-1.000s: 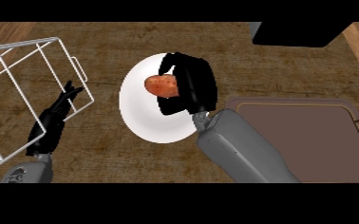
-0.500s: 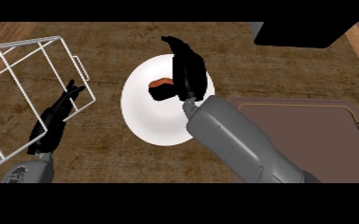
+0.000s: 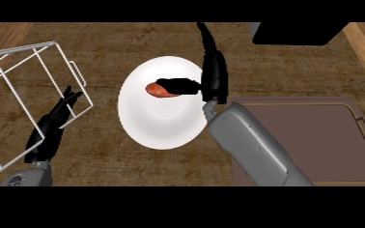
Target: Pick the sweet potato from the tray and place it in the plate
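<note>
Sweet potato (image 3: 157, 89): orange-red, lying on the left half of the plate, a little far of its middle; its right end is hidden under the right hand's thumb.
Left hand (image 3: 51, 123): near left, resting open with its fingers straight and pointing far-right, in front of the near right corner of the wire rack.
Right forearm (image 3: 249, 145): grey, coming in from the near edge and slanting far-left across the left edge of the tray.
Tray (image 3: 314, 140): brown, rectangular, at the near right, just beside the plate.
Plate (image 3: 160, 125): white, round, on the wooden counter (image 3: 107, 43) between wire rack and tray.
Right hand (image 3: 215, 77): open over the plate's right rim; its fingers run straight toward the far side, well away from the sweet potato, and only the thumb stretches left over it, with nothing curled round it.
Wire rack (image 3: 28, 48): white, at the left edge, tilted in the view.
Black block (image 3: 299, 33): far right corner, apart from everything else.
</note>
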Motion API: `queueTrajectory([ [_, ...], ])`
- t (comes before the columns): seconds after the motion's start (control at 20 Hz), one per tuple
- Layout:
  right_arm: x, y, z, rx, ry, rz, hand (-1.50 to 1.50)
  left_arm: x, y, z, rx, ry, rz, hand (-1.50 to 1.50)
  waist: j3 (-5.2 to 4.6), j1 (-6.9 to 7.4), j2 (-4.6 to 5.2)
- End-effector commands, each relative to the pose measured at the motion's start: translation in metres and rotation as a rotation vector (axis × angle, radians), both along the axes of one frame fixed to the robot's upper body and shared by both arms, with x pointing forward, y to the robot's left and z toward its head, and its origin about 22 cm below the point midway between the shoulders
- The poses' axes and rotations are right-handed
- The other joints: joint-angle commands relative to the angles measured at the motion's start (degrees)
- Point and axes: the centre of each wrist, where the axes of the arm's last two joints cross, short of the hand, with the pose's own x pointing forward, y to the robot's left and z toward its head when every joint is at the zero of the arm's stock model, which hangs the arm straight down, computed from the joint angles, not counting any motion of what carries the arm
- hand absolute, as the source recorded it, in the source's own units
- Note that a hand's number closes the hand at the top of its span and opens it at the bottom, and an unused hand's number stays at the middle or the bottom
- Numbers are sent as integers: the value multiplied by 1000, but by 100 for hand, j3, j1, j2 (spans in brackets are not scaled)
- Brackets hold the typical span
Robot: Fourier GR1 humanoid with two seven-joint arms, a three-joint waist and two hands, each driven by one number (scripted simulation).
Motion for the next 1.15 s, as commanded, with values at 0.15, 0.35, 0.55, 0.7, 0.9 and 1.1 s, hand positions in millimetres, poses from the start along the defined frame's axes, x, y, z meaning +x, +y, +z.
queueTrajectory([
  [0.15,-11,-87,-28,150,-65,27,-150,7,-20,11,-13,-9,-51,0,59,-153,-43],
  [0.35,-15,-143,-49,141,-90,65,-150,-1,-15,-1,-28,3,-44,0,54,-149,-33],
  [0.55,-31,-195,-67,85,-64,144,-150,6,-26,25,-16,23,-56,0,59,-160,-63],
  [0.7,-31,-191,-82,75,-65,159,-150,2,-16,19,-26,2,-55,0,49,-127,-52],
  [0.9,-28,-210,-91,44,-45,156,-150,-6,-44,13,-34,4,-58,0,50,-108,-53],
  [1.1,-28,-224,-102,45,-67,123,-150,-15,-36,13,-28,10,-49,0,50,-90,-57],
])
